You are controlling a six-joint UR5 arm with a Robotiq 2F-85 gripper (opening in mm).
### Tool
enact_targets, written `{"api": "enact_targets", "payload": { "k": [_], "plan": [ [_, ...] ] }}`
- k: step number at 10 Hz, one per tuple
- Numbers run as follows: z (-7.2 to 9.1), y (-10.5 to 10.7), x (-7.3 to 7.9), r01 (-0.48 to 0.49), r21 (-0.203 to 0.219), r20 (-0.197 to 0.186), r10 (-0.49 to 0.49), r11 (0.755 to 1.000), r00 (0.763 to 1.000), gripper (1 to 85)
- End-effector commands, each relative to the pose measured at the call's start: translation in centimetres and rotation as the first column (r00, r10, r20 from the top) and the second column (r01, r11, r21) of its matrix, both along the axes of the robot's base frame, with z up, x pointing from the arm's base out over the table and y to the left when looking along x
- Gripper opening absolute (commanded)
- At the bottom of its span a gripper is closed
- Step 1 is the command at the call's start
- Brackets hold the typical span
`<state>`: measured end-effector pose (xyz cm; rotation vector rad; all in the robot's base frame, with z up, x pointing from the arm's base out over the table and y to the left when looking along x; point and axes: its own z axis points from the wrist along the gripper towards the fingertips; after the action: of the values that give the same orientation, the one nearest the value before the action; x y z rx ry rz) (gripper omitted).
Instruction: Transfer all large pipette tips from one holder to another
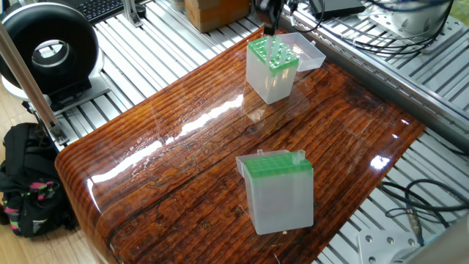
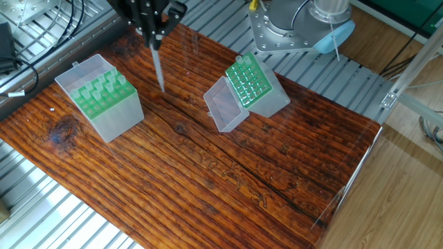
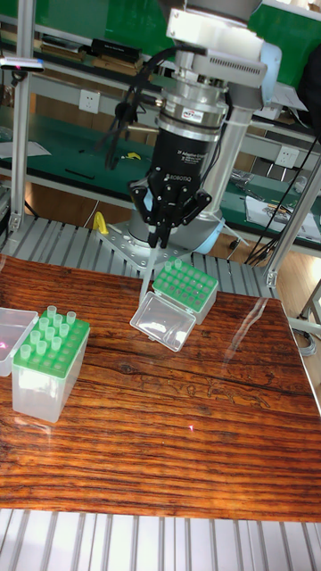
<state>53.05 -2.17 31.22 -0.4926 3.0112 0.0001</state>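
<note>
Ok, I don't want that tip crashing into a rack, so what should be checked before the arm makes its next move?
1. Grip: gripper shut on one large pipette tip, point down: ok.
2. Tip attitude: near upright in the tall fixed view: ok.
3. Tip above a hole of the holder with standing tips: not ok, it hangs over bare table beside that holder.
4. Free holes there: some green holes seem to show no tip: ok.
5. Tip end higher than the standing tips: cannot tell.
</note>
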Motion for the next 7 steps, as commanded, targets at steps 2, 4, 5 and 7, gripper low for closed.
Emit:
{"api": "enact_targets", "payload": {
  "k": [2,4,5,7],
  "plan": [
    [2.9,-3.4,5.4,-0.050,-0.001,0.014,0.050,0.999,0.999,2.7],
    [3.2,-4.5,6.6,-0.083,0.013,0.000,0.083,0.996,0.997,2.7],
    [2.8,-5.3,7.4,-0.101,-0.006,0.010,0.101,0.995,0.995,2.7],
    [1.7,-6.9,9.4,-0.135,-0.031,0.027,0.136,0.990,0.990,2.7]
  ]
}}
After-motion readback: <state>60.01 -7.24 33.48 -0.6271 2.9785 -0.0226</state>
